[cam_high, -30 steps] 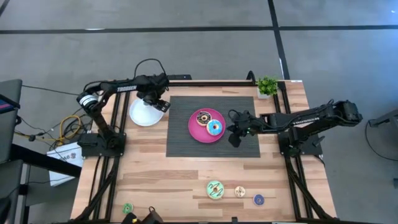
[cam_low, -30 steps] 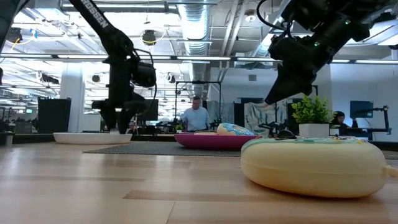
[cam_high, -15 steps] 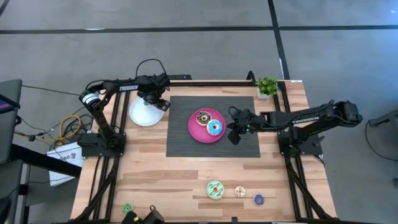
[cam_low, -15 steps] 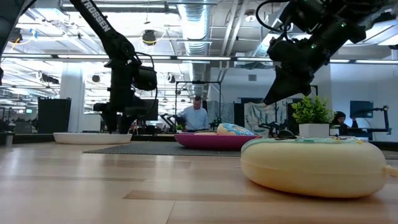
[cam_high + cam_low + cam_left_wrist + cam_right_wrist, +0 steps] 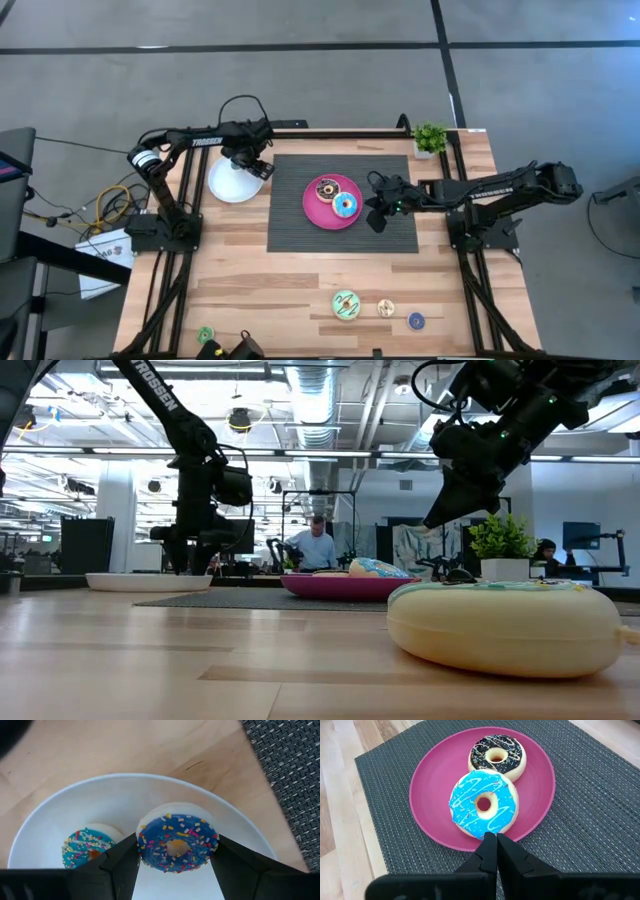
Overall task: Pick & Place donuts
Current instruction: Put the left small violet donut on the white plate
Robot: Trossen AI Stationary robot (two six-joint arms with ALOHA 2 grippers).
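Blue sprinkled donut (image 5: 177,845) gripped in left pincer (image 5: 175,870) over white plate (image 5: 45,827), frame upper left, unmoved lately, release pending; right pincer (image 5: 496,851) closed beside pink plate (image 5: 427,795), centre

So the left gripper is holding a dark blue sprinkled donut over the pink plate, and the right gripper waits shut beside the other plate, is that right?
Not quite. The left gripper holds the dark blue sprinkled donut over the white plate, not the pink one, as the left wrist view shows. The right gripper does wait shut, at the edge of the pink plate.
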